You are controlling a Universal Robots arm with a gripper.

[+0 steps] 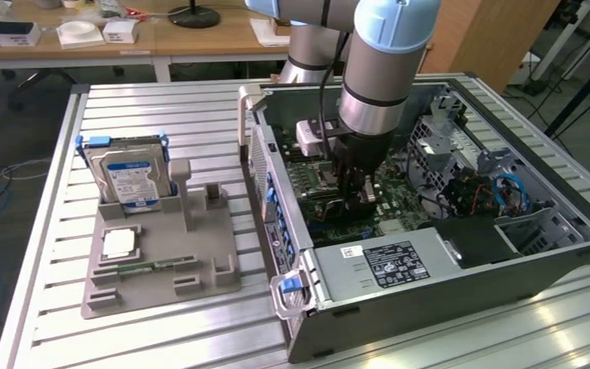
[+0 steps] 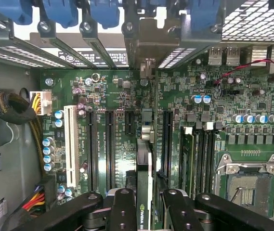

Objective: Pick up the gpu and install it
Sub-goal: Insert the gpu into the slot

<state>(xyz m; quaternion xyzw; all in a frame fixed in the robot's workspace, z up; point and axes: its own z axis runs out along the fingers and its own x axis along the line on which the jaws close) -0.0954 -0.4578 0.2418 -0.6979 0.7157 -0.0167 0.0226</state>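
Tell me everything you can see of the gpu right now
The gpu is seen edge-on in the wrist view: a thin dark card standing on edge between the gripper fingers, which are opening, with a green logo mark near them. Its far end, with a pale metal connector block, reaches toward the case's rear slot openings. It sits over the green motherboard, in line with the long dark expansion slots. Whether it is seated in a slot cannot be told. In the exterior view the gripper is low inside the open computer case.
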